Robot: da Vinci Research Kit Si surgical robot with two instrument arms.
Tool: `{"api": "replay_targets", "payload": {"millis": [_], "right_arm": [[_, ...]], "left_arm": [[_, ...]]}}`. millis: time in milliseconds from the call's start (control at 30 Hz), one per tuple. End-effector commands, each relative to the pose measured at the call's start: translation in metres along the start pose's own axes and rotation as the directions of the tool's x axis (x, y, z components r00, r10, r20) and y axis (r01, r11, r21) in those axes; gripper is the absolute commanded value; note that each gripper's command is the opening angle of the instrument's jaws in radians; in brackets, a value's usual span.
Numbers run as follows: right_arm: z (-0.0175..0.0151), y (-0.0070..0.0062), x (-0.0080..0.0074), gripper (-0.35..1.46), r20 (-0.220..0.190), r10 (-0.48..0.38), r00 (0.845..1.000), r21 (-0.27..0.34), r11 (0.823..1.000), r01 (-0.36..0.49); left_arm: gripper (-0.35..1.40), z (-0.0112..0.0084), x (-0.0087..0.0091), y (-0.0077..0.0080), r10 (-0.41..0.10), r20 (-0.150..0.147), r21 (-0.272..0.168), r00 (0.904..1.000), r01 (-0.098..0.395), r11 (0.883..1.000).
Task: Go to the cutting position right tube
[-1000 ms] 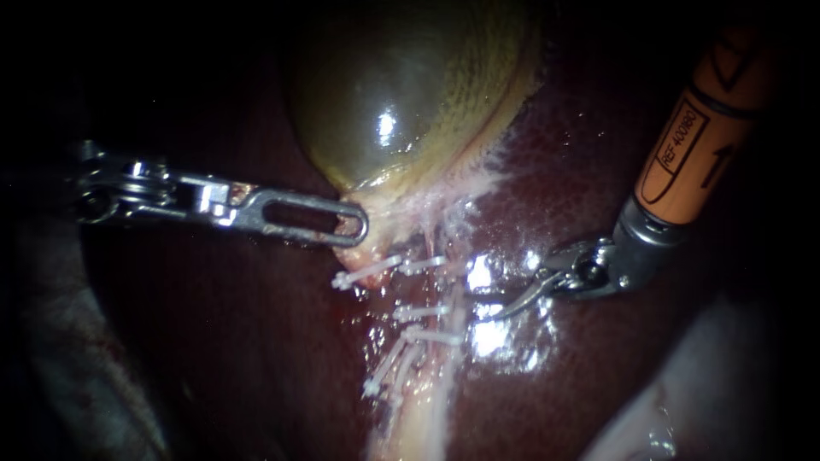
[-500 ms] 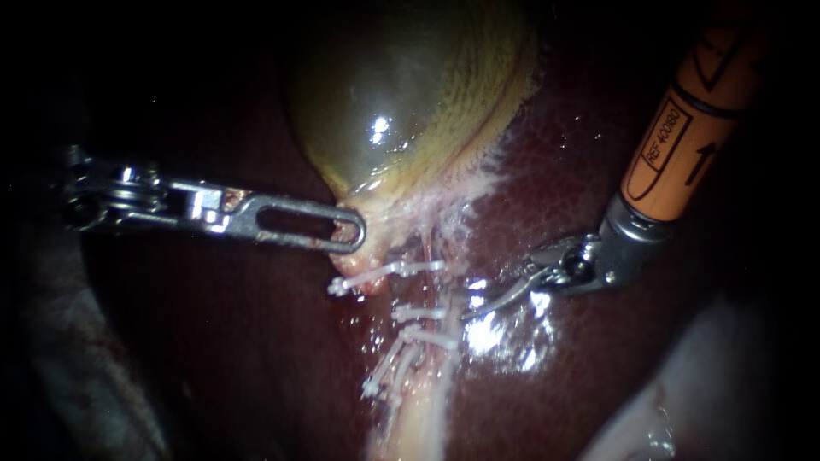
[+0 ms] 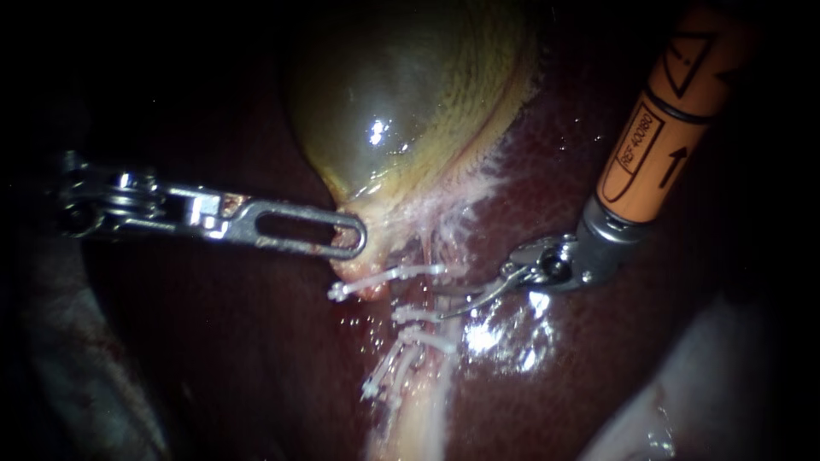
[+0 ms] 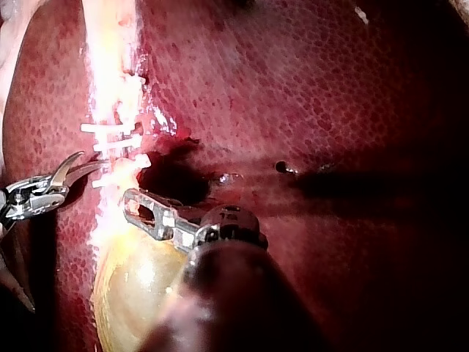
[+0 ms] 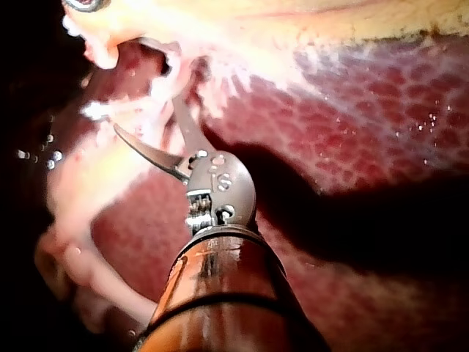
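Since a second ago my right instrument (image 3: 457,306) has slid left across the dark red liver (image 3: 213,341), and its curved blade tips now reach the pale, wet tube (image 3: 431,380) below the greenish-yellow glistening gallbladder (image 3: 401,94). That tube runs from the gallbladder's neck toward the near side, crossed by at least four white clips (image 3: 418,313). Two instruments show. The right one's jaws stand open, angled down and left from its orange shaft. My left instrument (image 3: 342,232) lies nearly level, slotted jaws closed on the gallbladder's neck.
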Motion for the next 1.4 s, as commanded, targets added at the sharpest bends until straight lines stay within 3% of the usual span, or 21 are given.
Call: {"api": "replay_targets", "payload": {"millis": [33,1400], "right_arm": [[0.0001,0.0001,0.0,1.18,-0.001,-0.002,1.0,-0.001,1.0,0.002],[0.004,0.0016,0.0007,1.21,-0.013,-0.027,1.0,-0.018,0.999,0.027]], "left_arm": [[-0.35,0.0,0.0,0.0,0.0,0.0,-0.001,1.0,0.0,1.0],[-0.35,-0.0001,-0.0004,0.0006,-0.001,-0.003,-0.002,1.0,0.001,1.0]]}}
